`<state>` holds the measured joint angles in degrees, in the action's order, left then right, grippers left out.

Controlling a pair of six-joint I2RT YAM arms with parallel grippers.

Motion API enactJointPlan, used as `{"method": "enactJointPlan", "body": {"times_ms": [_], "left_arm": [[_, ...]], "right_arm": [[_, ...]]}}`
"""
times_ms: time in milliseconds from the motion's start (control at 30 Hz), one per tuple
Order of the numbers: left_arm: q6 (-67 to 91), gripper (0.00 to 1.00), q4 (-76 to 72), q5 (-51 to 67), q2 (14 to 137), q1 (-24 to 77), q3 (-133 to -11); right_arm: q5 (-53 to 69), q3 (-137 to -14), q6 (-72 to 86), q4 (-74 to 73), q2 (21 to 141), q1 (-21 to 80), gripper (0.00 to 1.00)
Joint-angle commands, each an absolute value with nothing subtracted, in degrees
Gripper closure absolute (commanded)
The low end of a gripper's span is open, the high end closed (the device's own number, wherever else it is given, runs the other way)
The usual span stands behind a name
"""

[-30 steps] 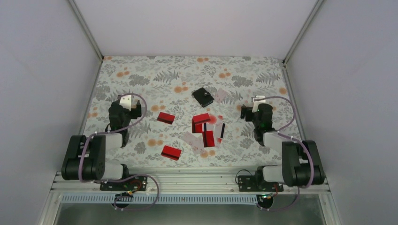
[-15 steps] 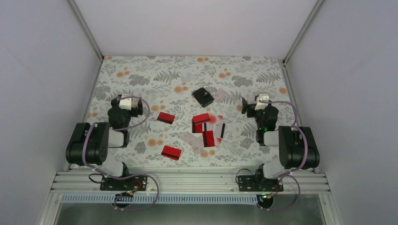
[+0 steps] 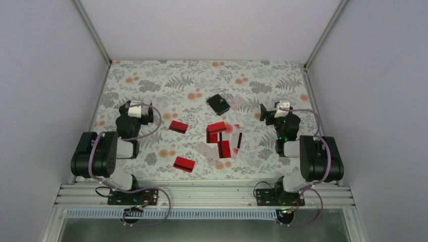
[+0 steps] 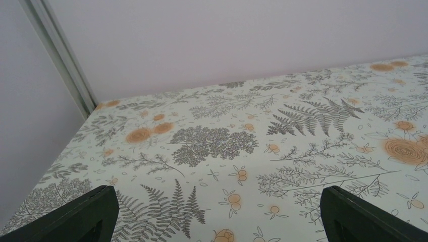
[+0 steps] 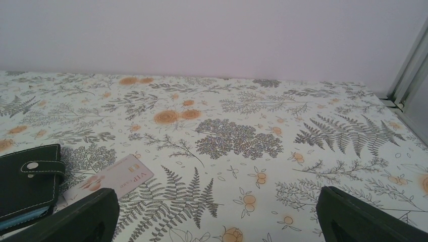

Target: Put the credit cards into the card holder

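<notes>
The black card holder lies shut at the table's middle back, and it also shows at the left edge of the right wrist view as the card holder. A whitish card lies just right of it. Red credit cards lie apart on the left. A mixed cluster of cards sits mid-table. My left gripper stands open over bare cloth at the left. My right gripper is open at the right, nothing between its fingers.
The floral tablecloth covers the table up to the white walls. Metal corner posts rise at the back corners. The aluminium rail with the arm bases runs along the near edge.
Both arms rose a little during the first half second and have held still since. The cards and the card holder have not moved.
</notes>
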<state>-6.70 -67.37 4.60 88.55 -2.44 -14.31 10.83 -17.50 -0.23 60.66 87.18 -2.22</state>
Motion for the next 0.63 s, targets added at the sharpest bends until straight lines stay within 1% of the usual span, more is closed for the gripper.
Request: {"method": "enactJointPlan", "body": {"times_ms": [0,600], "left_arm": [[-6.79,0.00,-70.49,5.27,88.77,-2.37,-14.24],[-6.83,0.00,-70.49,5.27,88.80,-2.37,-14.17]], "right_arm": [[10.87,-17.87,-0.44,63.81,87.28,-2.55,0.01],[10.78,-17.65,-0.35,64.56,87.24,-2.63,0.01]]}}
